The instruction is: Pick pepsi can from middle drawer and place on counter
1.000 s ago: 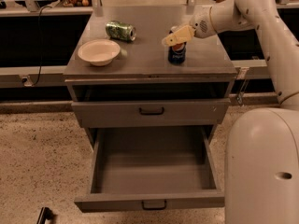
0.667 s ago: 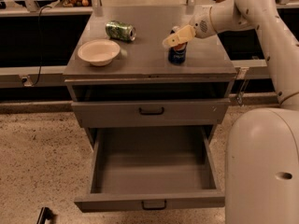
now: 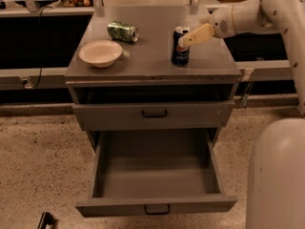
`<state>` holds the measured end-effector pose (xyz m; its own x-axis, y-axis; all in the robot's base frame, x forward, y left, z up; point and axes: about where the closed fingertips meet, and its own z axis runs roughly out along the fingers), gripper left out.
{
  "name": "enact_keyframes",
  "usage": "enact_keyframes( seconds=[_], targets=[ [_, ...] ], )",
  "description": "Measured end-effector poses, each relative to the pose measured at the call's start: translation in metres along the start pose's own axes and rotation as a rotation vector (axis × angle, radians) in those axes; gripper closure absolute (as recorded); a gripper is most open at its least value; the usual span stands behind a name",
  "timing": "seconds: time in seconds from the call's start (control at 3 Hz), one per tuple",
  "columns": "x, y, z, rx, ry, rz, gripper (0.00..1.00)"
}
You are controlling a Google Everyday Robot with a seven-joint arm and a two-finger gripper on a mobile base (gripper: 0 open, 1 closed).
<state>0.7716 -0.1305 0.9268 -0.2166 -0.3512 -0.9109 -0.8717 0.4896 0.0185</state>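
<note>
Now pepsi can (image 3: 180, 51) stands upright on counter (image 3: 152, 54) nr right edge; gripper (image 3: 186, 38) at its top, grip: can't tell. Middle drawer (image 3: 155, 175) hangs open.

Bowl (image 3: 100, 53) w/ green can (image 3: 122, 31) nearby

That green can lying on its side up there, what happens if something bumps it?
The green can lies on its side on the counter, so a nudge would probably set it rolling. Its smooth metal looks slippery, and thin walls may dent if squeezed. The gripper is at the top of the upright pepsi can, away from the green one.
</note>
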Motion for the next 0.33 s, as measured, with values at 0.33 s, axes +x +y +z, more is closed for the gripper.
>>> enact_keyframes(
  seconds=[0.33],
  targets=[
    [-0.0056,0.0032,-0.0447,0.041,-0.075,-0.037,0.0]
  ],
)
